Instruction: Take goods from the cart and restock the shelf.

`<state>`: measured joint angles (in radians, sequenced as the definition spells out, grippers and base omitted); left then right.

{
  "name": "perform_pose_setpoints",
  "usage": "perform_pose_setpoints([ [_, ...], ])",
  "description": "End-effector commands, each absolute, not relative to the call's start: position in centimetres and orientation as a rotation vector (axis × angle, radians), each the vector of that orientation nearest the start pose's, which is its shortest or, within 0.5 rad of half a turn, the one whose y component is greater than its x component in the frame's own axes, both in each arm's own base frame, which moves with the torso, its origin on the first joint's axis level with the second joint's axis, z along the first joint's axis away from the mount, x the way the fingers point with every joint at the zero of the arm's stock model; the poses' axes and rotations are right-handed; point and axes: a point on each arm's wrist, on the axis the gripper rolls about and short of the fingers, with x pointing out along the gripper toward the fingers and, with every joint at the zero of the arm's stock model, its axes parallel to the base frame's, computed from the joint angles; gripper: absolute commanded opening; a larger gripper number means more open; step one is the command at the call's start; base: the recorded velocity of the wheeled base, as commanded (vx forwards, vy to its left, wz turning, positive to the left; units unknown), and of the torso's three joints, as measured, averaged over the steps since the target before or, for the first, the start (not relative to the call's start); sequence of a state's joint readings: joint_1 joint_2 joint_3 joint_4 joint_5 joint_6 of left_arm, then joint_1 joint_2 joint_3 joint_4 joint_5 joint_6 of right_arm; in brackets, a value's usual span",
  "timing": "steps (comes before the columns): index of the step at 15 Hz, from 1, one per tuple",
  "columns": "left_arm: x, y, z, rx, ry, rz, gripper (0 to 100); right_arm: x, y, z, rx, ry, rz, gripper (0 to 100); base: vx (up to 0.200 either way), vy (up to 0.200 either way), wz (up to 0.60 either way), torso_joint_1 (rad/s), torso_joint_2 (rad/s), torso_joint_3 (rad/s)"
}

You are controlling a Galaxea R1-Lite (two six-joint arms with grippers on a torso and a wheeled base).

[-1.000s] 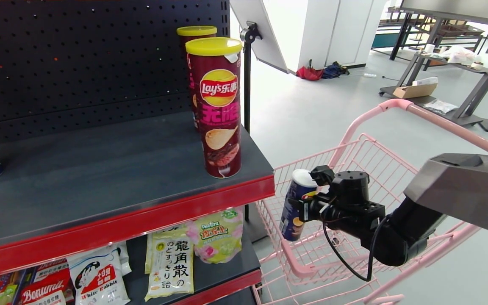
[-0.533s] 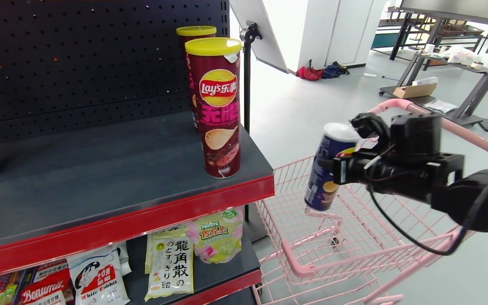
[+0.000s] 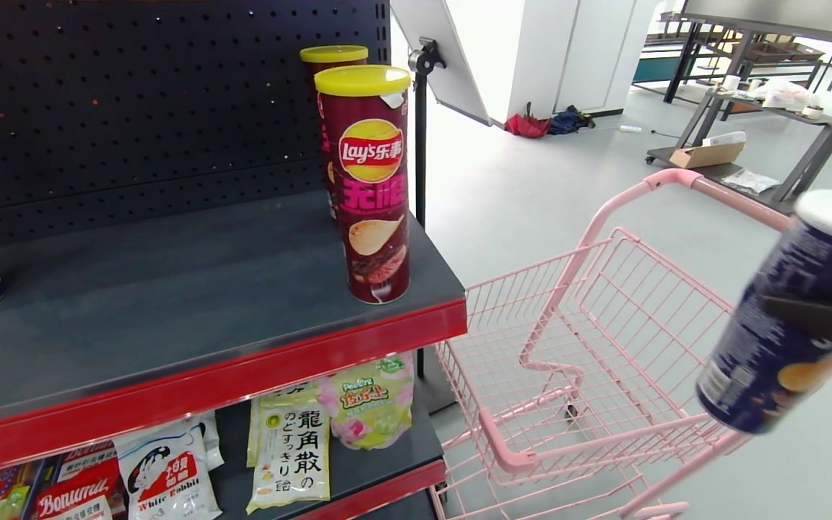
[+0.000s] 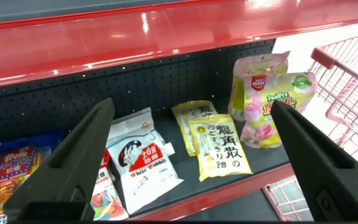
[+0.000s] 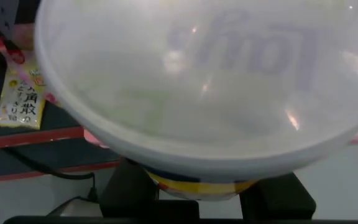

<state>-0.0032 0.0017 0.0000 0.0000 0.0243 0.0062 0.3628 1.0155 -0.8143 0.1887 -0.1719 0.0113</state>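
My right gripper (image 3: 806, 318) was clamped on the blue can (image 3: 748, 368), with one dark finger crossing its side. In the right wrist view the can's white lid (image 5: 191, 81) sat right against the camera, and the fingers (image 5: 135, 186) flanked the body below it. The can hung tilted, lid uppermost, in front of the right rim of the pink cart (image 3: 604, 209) and well apart from the shelf (image 3: 170, 289). My left gripper (image 4: 188, 168) was spread wide, facing the snack bags (image 4: 219, 146) on the lower board. On the top board, two red cans (image 3: 373, 180) stood upright, one behind the other, at the right front corner.
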Motion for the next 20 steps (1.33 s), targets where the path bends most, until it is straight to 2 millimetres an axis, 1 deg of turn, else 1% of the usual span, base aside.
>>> perform_pose_setpoints([
  [1, -2.3, 0.1, 7.6, 0.006, 0.002, 0.021, 100, 3.1, 0.7, 22.5, -0.095, 0.320, 0.151, 0, 0.000, 0.000, 0.00, 0.000, 0.00, 0.000],
  [2, -2.3, 0.1, 7.6, 0.006, 0.003, 0.021, 100, 1.7, 0.1, 21.6, -0.130, 0.291, 0.138, 0, 0.000, 0.000, 0.00, 0.000, 0.00, 0.000],
  [3, -2.3, 0.1, 7.6, 0.006, 0.003, 0.021, 100, 1.1, -0.1, 20.9, -0.158, 0.300, 0.118, 0, 0.000, 0.000, 0.00, 0.000, 0.00, 0.000],
  [5, -2.3, 0.1, 7.6, 0.006, 0.003, 0.021, 100, 0.8, -0.3, 20.2, -0.153, 0.323, 0.059, 0, 0.000, 0.000, 0.00, 0.000, 0.00, 0.000],
  [8, -2.3, 0.1, 7.6, 0.008, 0.003, 0.020, 100, 0.9, -0.2, 20.0, -0.154, 0.329, 0.082, 0, 0.000, 0.000, 0.00, 0.050, -0.14, -0.093],
  [10, -2.3, 0.1, 7.6, 0.008, 0.002, 0.020, 100, 0.8, -0.1, 20.1, -0.150, 0.322, 0.113, 0, 0.000, 0.000, 0.00, 0.163, -0.47, -0.295],
  [13, -2.3, 0.1, 7.6, 0.008, 0.003, 0.020, 100, -0.3, -0.4, 18.3, -0.160, 0.314, 0.114, 0, 0.000, 0.000, 0.00, 0.217, -0.57, -0.354],
  [14, -2.3, 0.1, 7.6, 0.008, 0.003, 0.020, 100, -0.5, -0.5, 18.0, -0.161, 0.310, 0.115, 0, 0.000, 0.000, 0.00, 0.237, -0.61, -0.373],
  [20, -2.3, 0.1, 7.6, 0.008, 0.003, 0.020, 100, -0.7, -0.5, 17.9, -0.184, 0.297, 0.122, 0, 0.000, 0.000, 0.00, 0.181, -0.44, -0.272],
])
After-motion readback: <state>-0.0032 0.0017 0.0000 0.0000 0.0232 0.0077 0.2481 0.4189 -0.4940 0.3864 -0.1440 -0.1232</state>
